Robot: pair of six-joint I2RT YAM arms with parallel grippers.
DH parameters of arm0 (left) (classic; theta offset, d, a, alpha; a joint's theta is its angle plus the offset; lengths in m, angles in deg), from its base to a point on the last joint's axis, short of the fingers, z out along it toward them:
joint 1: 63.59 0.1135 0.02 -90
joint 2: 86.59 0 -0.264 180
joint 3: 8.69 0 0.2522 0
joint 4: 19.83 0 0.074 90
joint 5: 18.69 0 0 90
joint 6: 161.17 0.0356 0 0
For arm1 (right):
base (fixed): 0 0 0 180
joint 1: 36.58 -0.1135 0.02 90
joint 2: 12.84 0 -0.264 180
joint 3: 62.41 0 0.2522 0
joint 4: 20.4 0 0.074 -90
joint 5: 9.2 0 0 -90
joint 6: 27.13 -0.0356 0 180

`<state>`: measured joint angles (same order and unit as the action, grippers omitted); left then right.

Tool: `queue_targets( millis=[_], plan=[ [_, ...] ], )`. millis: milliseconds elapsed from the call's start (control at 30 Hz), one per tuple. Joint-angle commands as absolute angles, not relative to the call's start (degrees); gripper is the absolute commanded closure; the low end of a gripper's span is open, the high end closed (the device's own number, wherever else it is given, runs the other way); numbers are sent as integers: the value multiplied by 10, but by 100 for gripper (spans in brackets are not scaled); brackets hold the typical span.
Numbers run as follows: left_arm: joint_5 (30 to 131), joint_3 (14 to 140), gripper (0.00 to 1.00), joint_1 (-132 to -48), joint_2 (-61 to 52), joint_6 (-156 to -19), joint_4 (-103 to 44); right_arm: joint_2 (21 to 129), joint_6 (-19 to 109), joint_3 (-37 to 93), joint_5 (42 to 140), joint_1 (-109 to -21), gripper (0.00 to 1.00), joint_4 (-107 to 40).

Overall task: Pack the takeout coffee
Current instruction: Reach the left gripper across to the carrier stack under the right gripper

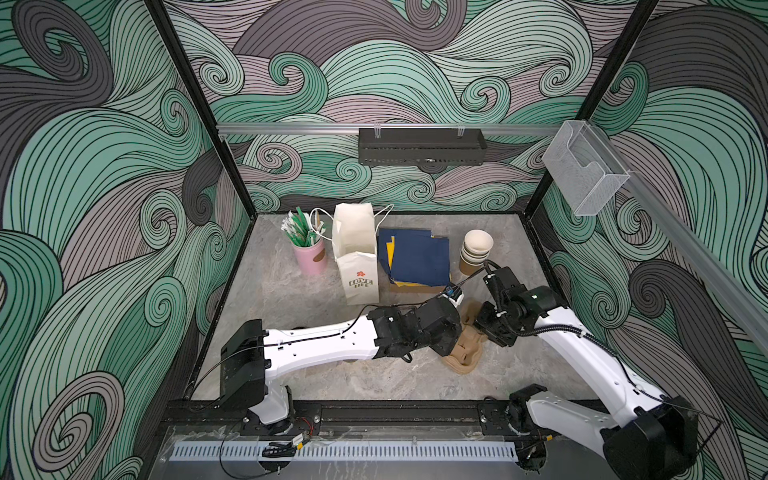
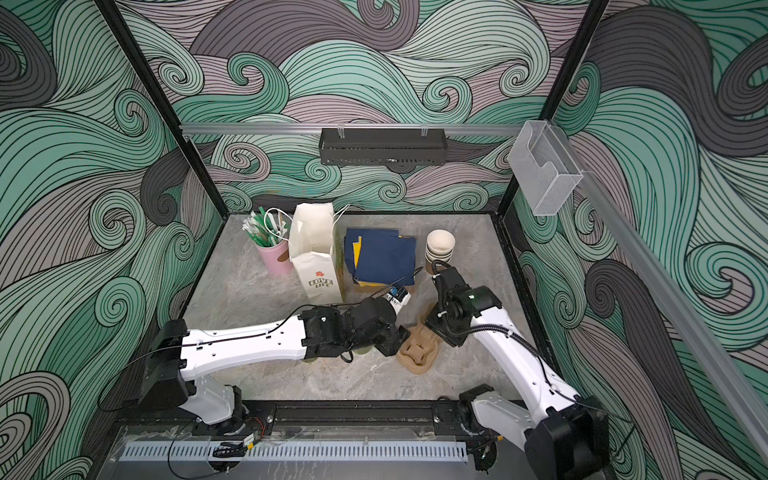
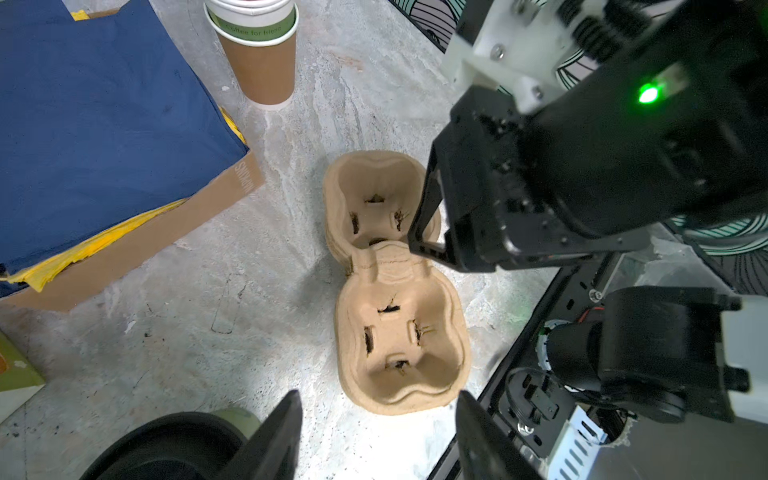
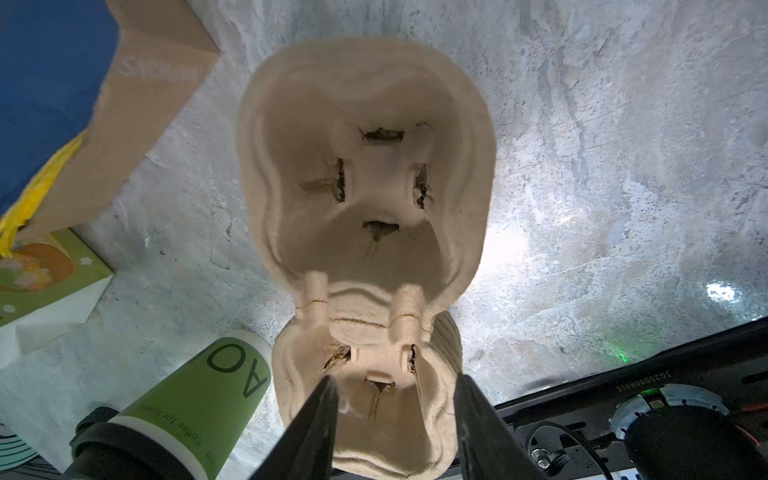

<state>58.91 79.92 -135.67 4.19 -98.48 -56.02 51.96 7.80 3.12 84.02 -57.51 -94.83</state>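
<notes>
While left pincer (image 3: 380,436) and right pincer (image 4: 399,428) gape empty, one lidded cup (image 4: 195,399) sits beside a two-well carrier (image 4: 473,174).

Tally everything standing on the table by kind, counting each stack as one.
Lidded green cups: 2, mostly hidden in the top views
Stack of lidless cups: 1
Stack of pulp cup carriers: 1
Paper bag: 1
Box of napkins: 1
Pink cup of straws: 1
Total: 7
</notes>
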Motion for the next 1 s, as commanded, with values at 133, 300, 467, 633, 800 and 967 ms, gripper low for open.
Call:
queue_targets(
  millis=[133, 300, 467, 633, 800, 967],
  plan=[
    [561, 779, 39, -1356, 30, -1037, -532, 583, 107, 59, 855, -578, 51, -936],
    [552, 777, 38, -1356, 27, -1039, -532, 612, 108, 66, 864, -590, 50, -924],
    [549, 777, 38, -1356, 27, -1039, -526, 633, 100, 64, 868, -605, 52, -915],
    [536, 772, 38, -1356, 21, -1040, -526, 641, 85, 59, 844, -611, 57, -926],
    [516, 767, 38, -1356, 10, -1039, -526, 652, 80, 57, 838, -612, 57, -928],
    [508, 762, 38, -1355, 2, -1036, -527, 660, 77, 53, 841, -614, 58, -919]
  ],
)
